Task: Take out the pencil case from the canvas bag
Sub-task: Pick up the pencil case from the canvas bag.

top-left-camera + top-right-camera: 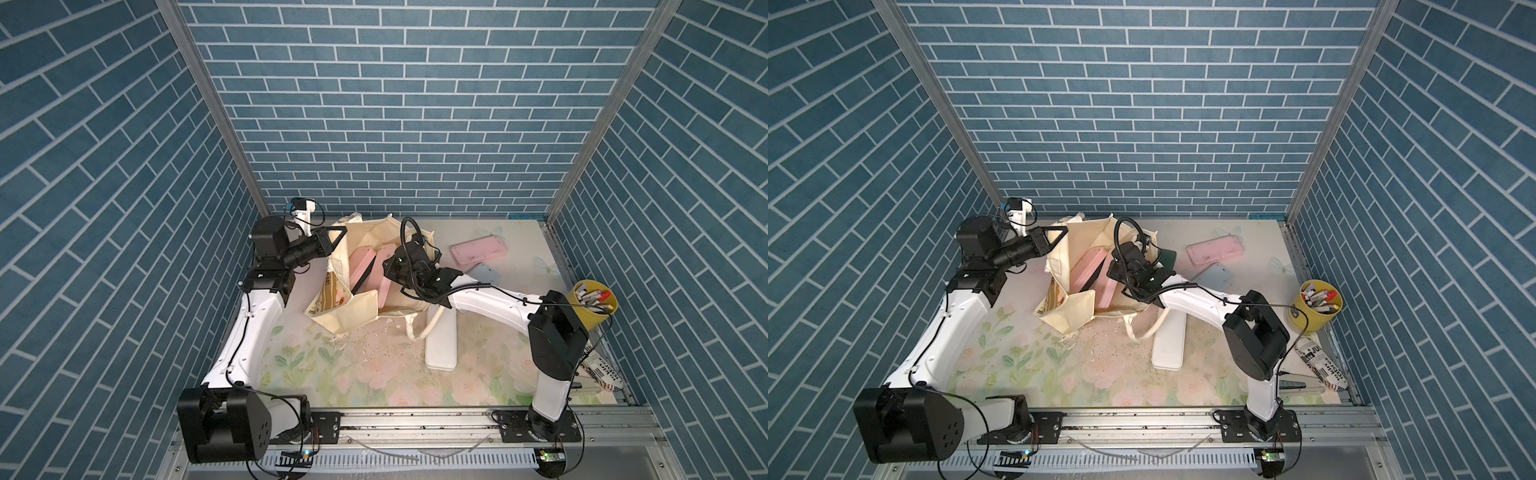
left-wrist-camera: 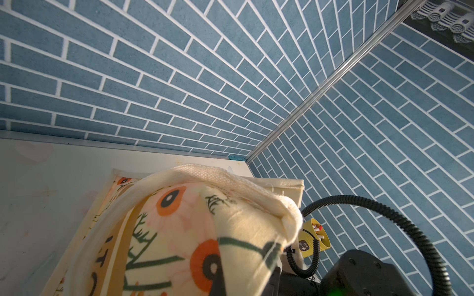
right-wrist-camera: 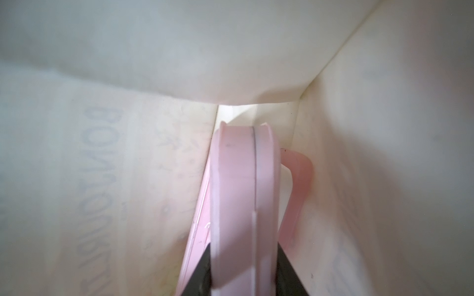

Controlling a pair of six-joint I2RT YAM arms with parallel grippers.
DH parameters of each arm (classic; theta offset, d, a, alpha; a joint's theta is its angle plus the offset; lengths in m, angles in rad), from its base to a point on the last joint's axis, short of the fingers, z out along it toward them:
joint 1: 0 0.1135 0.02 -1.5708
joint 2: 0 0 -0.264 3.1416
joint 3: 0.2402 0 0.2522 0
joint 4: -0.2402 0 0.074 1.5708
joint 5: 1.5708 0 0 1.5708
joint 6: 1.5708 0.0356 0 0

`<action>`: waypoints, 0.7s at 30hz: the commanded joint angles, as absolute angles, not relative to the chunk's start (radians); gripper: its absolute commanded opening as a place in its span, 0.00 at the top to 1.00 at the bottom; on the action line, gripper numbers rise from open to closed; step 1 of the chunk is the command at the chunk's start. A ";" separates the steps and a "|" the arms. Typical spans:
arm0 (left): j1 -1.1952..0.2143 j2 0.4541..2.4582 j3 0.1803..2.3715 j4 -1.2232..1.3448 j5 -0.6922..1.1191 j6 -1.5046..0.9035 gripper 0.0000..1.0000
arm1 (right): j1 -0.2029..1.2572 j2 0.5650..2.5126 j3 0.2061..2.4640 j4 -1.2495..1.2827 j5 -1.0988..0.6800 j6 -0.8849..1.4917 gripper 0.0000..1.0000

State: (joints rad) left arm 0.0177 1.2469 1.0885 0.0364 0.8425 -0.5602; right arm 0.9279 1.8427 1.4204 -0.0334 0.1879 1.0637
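Pencil case: we see it clamped by its edge between the two dark fingers of the right gripper.
Look: pink, hard-shelled, with a thin seam along the edge.
Place: on edge inside the canvas bag, left of centre.
Left gripper: closed on the bag's far-left rim.

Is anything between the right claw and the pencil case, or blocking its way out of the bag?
Nothing visible does. The right claw grips the pink pencil case inside the canvas bag, and the left claw holds the bag's mouth open.
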 commanded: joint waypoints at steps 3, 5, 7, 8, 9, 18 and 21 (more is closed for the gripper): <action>0.026 1.245 1.134 0.091 0.846 -0.546 1.00 | 0.931 1.758 1.381 0.053 0.241 0.984 0.84; 0.026 1.245 1.134 0.093 0.846 -0.550 1.00 | 0.931 1.752 1.374 0.087 0.229 0.969 0.84; 0.026 1.246 1.130 0.104 0.845 -0.561 1.00 | 0.931 1.753 1.364 0.128 0.207 0.962 0.85; 0.026 1.247 1.127 0.114 0.848 -0.569 1.00 | 0.932 1.755 1.360 0.151 0.193 0.962 0.85; 0.026 1.249 1.126 0.122 0.850 -0.578 1.00 | 0.931 1.759 1.359 0.166 0.183 0.962 0.86; 0.030 1.259 1.120 0.143 0.851 -0.613 1.00 | 0.937 1.735 1.316 0.273 0.123 0.923 0.90; 0.033 1.263 1.115 0.159 0.853 -0.630 1.00 | 0.936 1.712 1.293 0.291 0.141 0.908 0.91</action>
State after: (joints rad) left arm 0.0280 1.2732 1.0897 0.0467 0.8234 -0.6125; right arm 0.9333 1.7786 1.3243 0.1894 0.1410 0.9535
